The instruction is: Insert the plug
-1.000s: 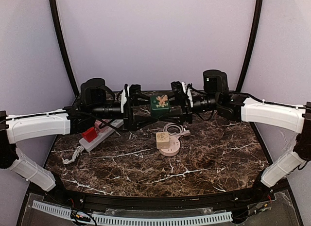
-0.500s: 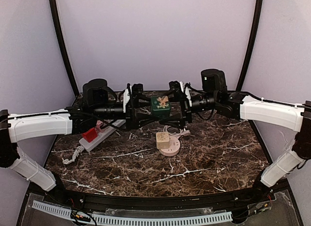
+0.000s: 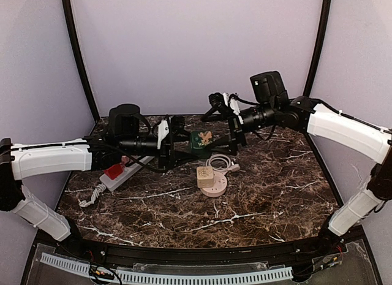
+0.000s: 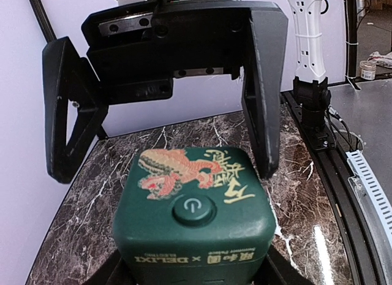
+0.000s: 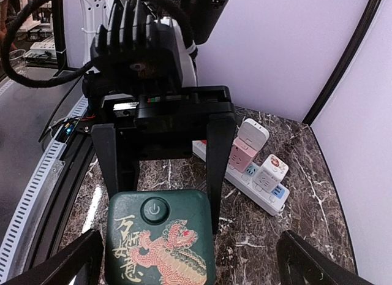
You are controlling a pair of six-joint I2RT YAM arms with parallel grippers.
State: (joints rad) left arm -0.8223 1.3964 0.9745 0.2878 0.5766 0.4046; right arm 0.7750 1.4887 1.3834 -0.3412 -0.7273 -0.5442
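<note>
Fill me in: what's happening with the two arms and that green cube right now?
The left hand is gripping the green cube plug and holding it off the marble table. The right hand faces it, open, with its fingers clear of the cube's sides. The power strip lies on the left side of the table, with other adapters sitting in it. The cube is not plugged in yet.
</note>
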